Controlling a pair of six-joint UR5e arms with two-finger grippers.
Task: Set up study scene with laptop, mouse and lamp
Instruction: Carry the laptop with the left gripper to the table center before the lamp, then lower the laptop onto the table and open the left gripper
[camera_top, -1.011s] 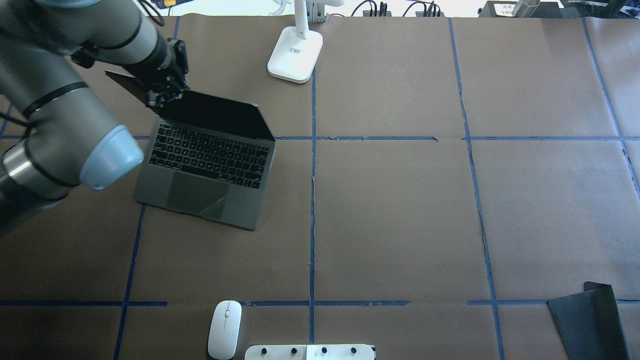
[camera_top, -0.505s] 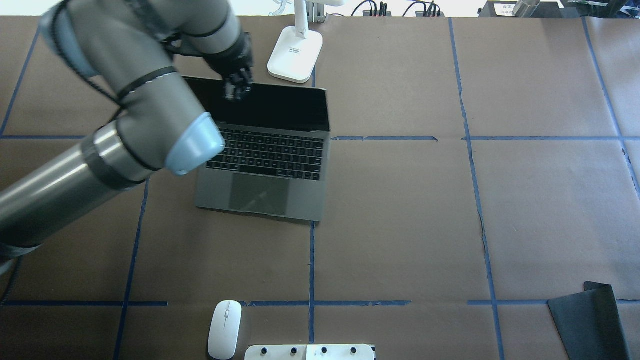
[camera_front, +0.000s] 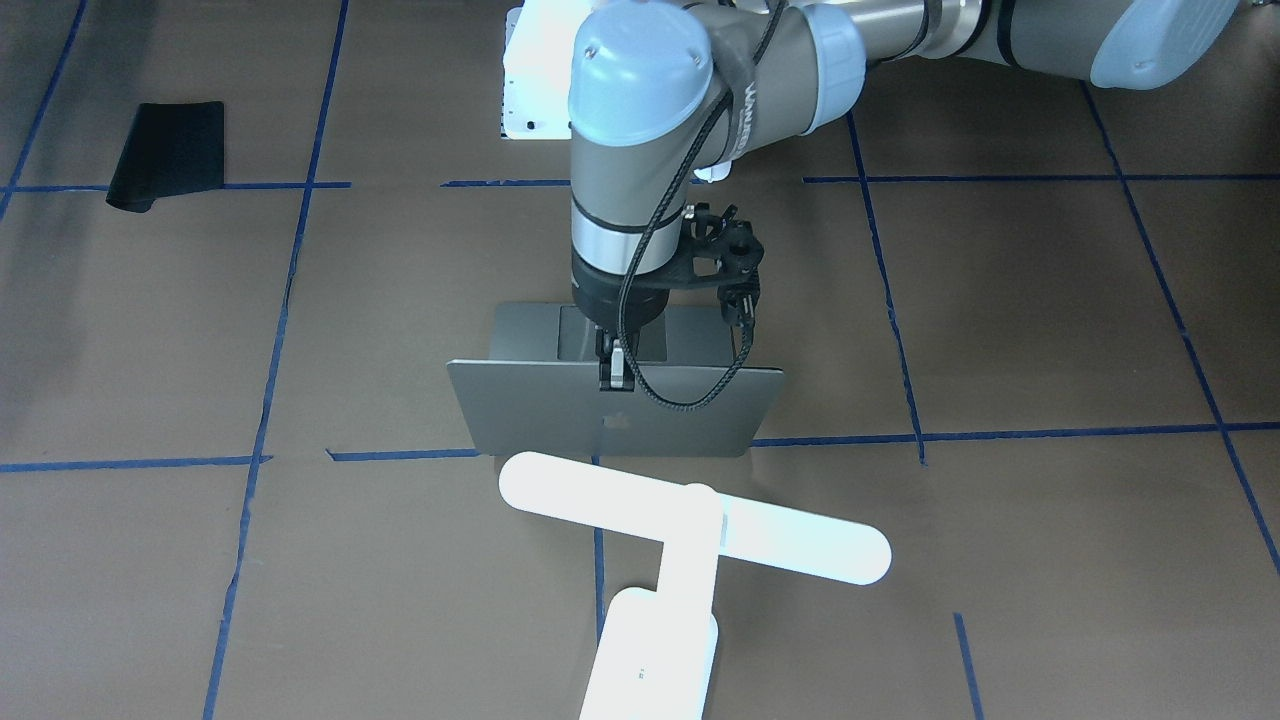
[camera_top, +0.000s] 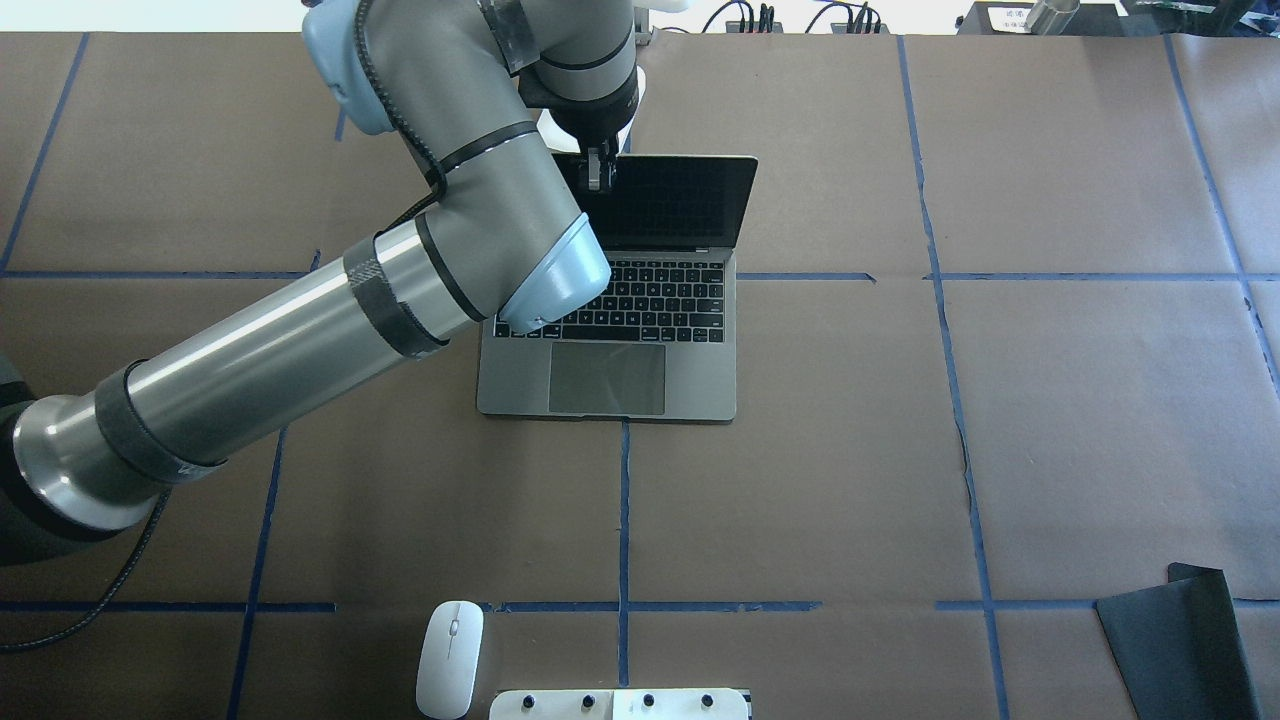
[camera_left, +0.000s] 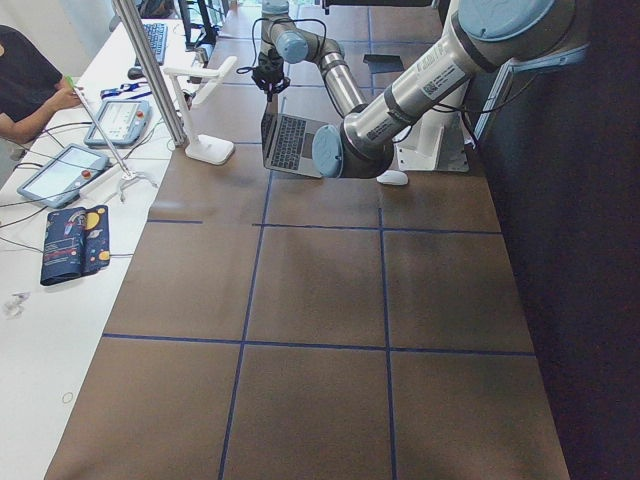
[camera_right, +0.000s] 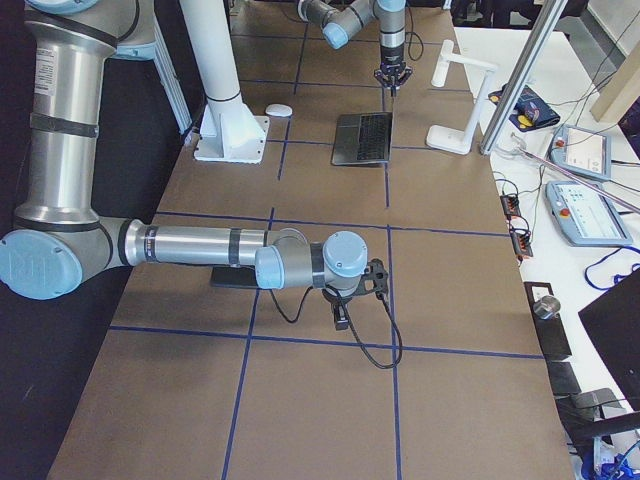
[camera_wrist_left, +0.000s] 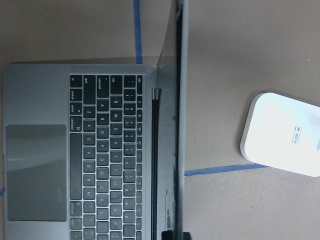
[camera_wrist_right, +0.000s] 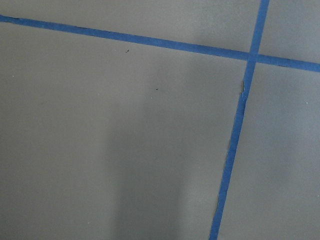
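matt metal, smooth plastic, brown paper
laptop (camera_top: 700, 390) matt grey metal; lamp (camera_front: 700, 525) and mouse (camera_top: 450, 658) smooth white plastic; table (camera_top: 1050, 420) papered, matt.

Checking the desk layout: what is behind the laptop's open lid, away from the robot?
The lamp stands there, its base apart from the lid of the laptop. Overhead, the left arm covers nearly all of the lamp. The left gripper grips the lid's top edge.

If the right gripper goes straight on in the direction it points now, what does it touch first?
It points down, so the right gripper would likely meet the table first, near a crossing of blue tape; the wrist view shows nothing between.
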